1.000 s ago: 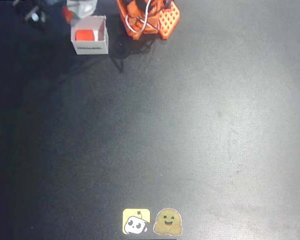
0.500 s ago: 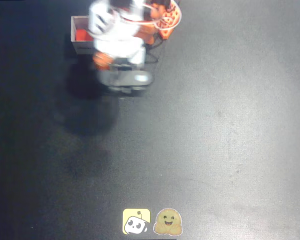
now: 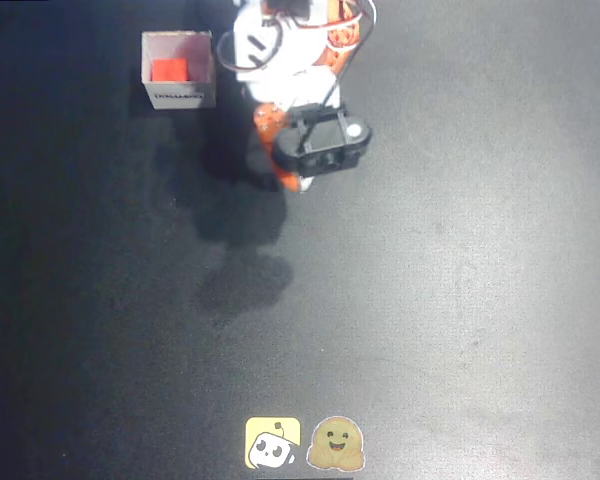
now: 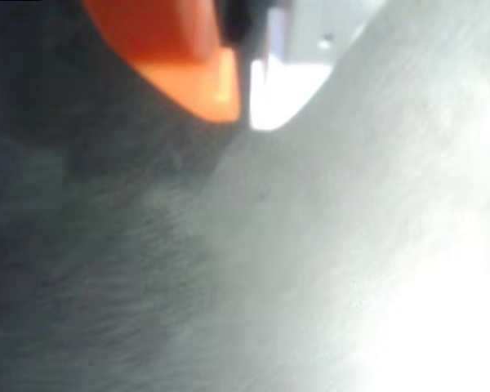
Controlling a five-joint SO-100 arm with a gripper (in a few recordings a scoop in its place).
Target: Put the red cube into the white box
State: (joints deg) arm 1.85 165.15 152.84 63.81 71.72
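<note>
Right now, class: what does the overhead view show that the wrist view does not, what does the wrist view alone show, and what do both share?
Overhead alone: the red cube inside the white box, plus two stickers at the bottom edge. Wrist alone: close up, the claw with its orange and white fingertips pressed together, nothing between them. Both: the claw and the dark table.

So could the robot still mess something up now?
Maybe. The cube already sits in the box, so the main risk is undoing that. The arm hangs just right of the box in the overhead view; a sideways swing could bump or tip it. The hand looks shut with nothing in it and points down at the table, so dropping lower might scrape the fingertips.
</note>
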